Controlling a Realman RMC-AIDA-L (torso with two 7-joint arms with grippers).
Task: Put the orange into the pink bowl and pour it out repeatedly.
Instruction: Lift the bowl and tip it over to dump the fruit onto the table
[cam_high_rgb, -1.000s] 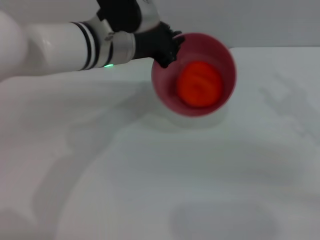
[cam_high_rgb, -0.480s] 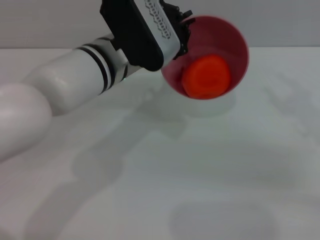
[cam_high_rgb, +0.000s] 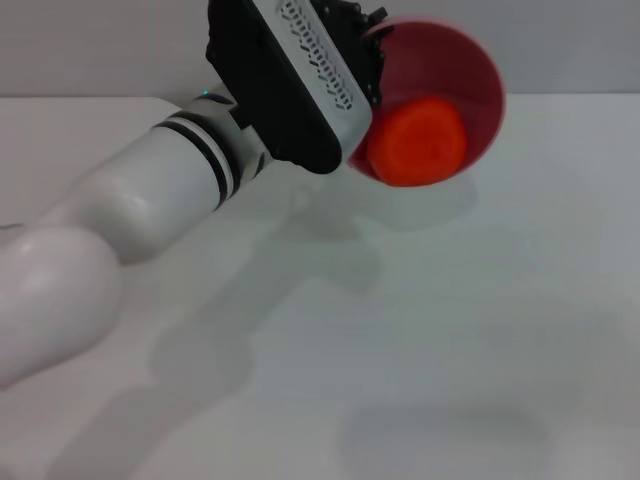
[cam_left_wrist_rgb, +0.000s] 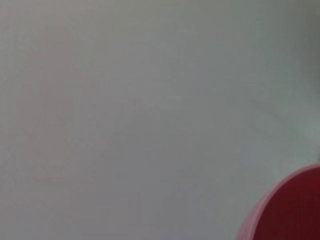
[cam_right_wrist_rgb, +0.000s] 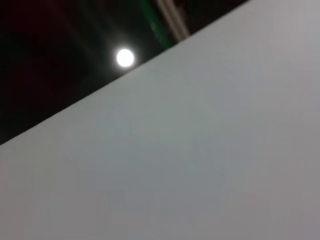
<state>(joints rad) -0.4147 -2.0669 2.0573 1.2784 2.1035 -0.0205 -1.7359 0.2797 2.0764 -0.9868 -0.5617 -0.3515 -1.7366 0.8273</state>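
Observation:
My left gripper (cam_high_rgb: 368, 40) is shut on the left rim of the pink bowl (cam_high_rgb: 470, 70) and holds it raised above the white table, tilted toward me with its mouth facing the camera. The orange (cam_high_rgb: 418, 142) lies inside at the bowl's lower lip, bulging over the near rim. A part of the bowl's rim (cam_left_wrist_rgb: 292, 210) shows in a corner of the left wrist view. My right gripper is not in view in any frame.
The white table (cam_high_rgb: 420, 330) spreads below and in front of the bowl. My left arm (cam_high_rgb: 150, 200) reaches in from the left across the table. The right wrist view shows a white surface (cam_right_wrist_rgb: 200, 160) and a dark area with a bright light beyond its edge.
My left arm has lifted the bowl up and to the right and tipped it more toward me. The orange has slid from the bowl's middle down to its lower lip.

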